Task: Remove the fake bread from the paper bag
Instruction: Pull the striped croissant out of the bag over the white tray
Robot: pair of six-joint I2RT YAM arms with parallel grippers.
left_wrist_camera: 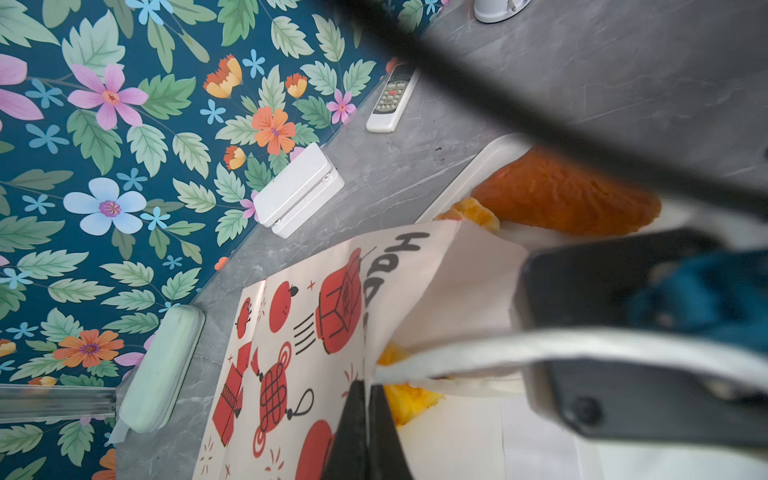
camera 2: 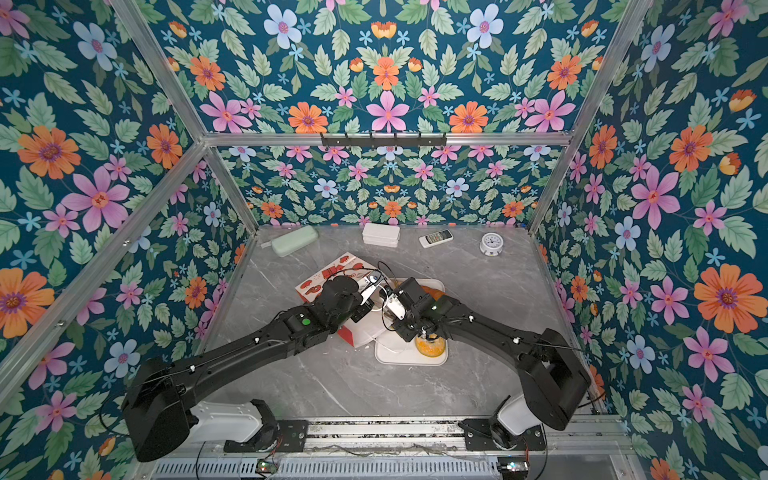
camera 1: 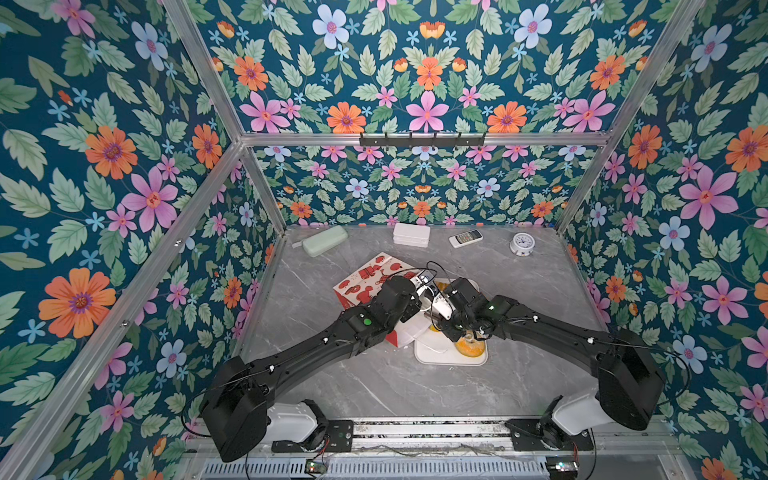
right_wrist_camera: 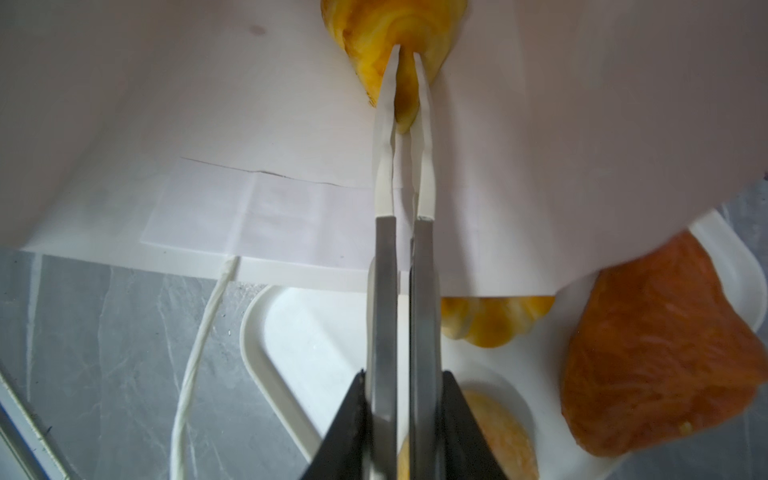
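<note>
Grey counter (camera 1: pixel 519 291): paper bag (left_wrist_camera: pixel 291 332) rim is pinched by left claw (left_wrist_camera: pixel 368 432); croissant (right_wrist_camera: pixel 374 25) inside is gripped by narrowed right claw (right_wrist_camera: pixel 406 62). Straight withdrawal is needed next.

Grey marble-look table (camera 1: pixel 532 291). 4 items along its back edge, left to right: pale green case (camera 1: pixel 325 240) (lying flat, angled), white box (camera 1: pixel 411 235), white remote (camera 1: pixel 466 238) keypad up, small round white clock (camera 1: pixel 521 243). All 4 apart from each other. White tray (camera 1: pixel 428 355) nearer the front, centre-right. Floral wallpaper (camera 1: pixel 104 166) on 3 walls, black hook rail (camera 1: pixel 422 140) on the rear frame bar.
</note>
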